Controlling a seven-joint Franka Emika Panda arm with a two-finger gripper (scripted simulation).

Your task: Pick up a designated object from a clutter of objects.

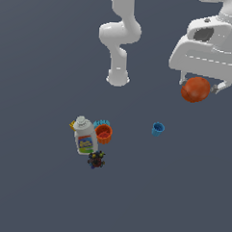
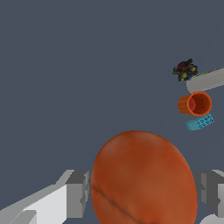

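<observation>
Grey floor; both views show tool pads gripping ball.

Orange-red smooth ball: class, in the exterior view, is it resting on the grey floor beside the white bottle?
No: the orange-red smooth ball hangs under the white gripper, far from the white bottle.

light: even, flat | shadows: none cast | glare: none | render: slightly soft, low detail
</observation>
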